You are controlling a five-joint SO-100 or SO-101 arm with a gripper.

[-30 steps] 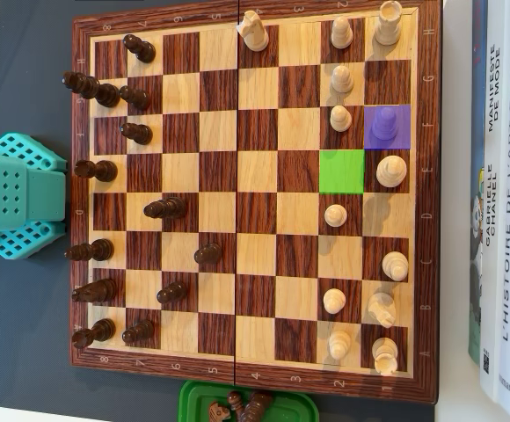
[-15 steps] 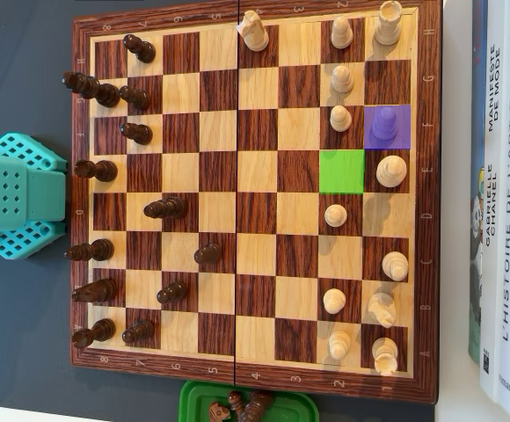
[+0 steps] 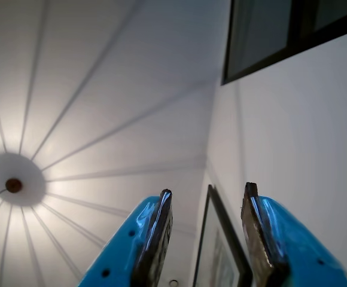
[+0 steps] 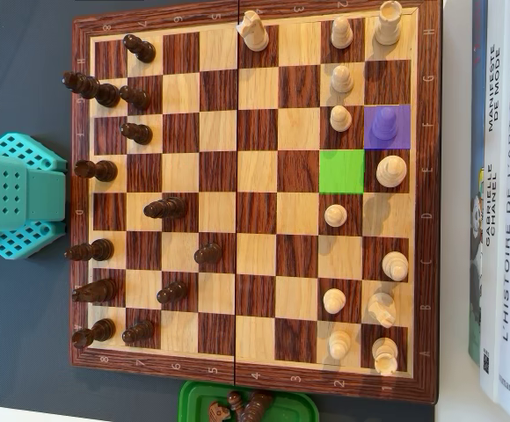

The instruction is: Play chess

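As board [image 4: 255, 387] lies: twelve dark pieces, thirteen light.

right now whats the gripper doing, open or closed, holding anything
Gripper: open and holding nothing; the wrist view shows it pointing up at the ceiling, with a clear gap between its fingers.

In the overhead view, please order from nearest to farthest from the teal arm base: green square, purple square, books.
The gripper points at the ceiling, outside the overhead view, so the teal arm base serves.
1. green square, right half of the board
2. purple square, further right and higher
3. books, right edge, off the board
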